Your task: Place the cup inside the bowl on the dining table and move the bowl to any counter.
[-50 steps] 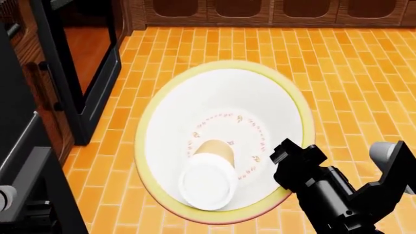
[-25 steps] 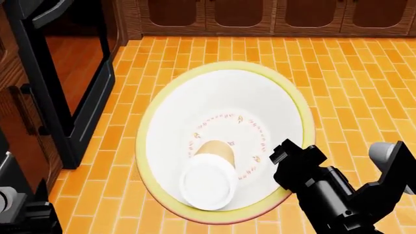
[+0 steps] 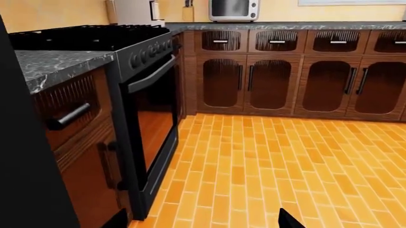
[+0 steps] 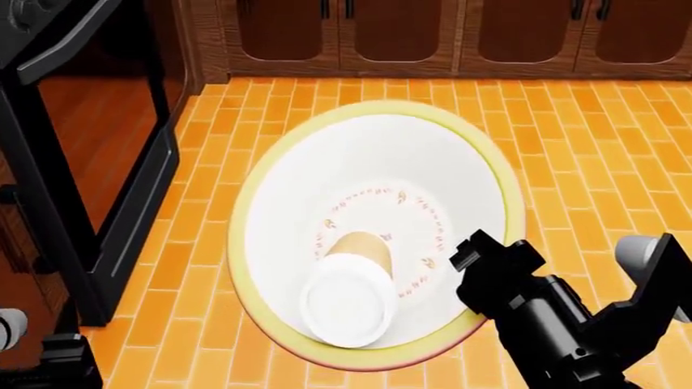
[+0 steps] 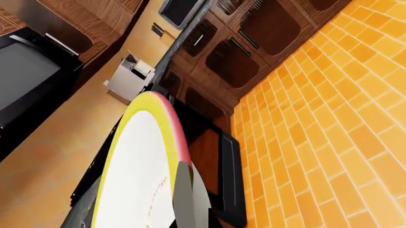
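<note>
The bowl (image 4: 378, 154), white inside with a yellow rim, hangs above the orange brick floor in the head view. The cup (image 4: 352, 292) lies on its side inside it, white lid toward the near rim. My right gripper (image 4: 476, 312) is shut on the bowl's near right rim. The right wrist view shows a grey finger (image 5: 190, 199) against the bowl's (image 5: 136, 166) red and yellow edge. My left gripper (image 3: 203, 222) is open with nothing in it; only its dark tips show. The dark marble counter (image 3: 57, 59) runs beside the stove. The dining table is out of view.
A black oven (image 4: 87, 162) with a glass door stands at the left, close to the bowl. Brown wooden cabinets (image 4: 400, 32) line the far wall, with a microwave (image 3: 233, 9) on the back counter (image 3: 304, 26). The brick floor (image 3: 285, 166) stretches between them.
The head view has shifted: the oven has slid off to the left and the far cabinets show more. Bowl, cup and right gripper hold the same pose.
</note>
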Available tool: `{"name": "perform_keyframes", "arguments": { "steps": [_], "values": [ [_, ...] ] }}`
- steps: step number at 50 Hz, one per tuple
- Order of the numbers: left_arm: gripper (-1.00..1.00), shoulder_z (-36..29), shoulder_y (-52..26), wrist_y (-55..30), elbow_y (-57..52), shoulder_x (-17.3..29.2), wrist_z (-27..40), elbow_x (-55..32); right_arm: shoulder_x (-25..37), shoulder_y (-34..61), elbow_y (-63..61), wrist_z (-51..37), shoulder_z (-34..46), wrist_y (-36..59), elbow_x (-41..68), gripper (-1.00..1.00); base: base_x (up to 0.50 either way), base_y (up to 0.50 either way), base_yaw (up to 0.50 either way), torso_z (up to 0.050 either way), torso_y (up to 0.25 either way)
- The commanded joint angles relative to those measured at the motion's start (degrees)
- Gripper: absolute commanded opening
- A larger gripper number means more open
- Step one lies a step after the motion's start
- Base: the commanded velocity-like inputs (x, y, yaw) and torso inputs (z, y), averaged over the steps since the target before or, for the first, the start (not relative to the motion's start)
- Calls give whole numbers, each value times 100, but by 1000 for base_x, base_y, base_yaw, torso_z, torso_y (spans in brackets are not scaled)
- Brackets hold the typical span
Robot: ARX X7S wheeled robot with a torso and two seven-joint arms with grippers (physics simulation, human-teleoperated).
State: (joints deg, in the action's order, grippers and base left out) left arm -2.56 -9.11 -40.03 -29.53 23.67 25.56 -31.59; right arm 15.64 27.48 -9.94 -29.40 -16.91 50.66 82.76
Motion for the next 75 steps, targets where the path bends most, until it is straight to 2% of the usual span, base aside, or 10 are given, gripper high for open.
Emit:
{"name": "perform_keyframes", "arguments": {
  "steps": [1,75],
  "values": [
    [100,41,3,57,12,-23,-34,-20,9,27,-72,77,-31,-52,56,-100,500,-57,0,0,10],
    [100,-113,-48,139,13,7,35,-51,33,-204,-46,145,13,-391,89,-100,500,-57,0,0,1]
  ]
}}
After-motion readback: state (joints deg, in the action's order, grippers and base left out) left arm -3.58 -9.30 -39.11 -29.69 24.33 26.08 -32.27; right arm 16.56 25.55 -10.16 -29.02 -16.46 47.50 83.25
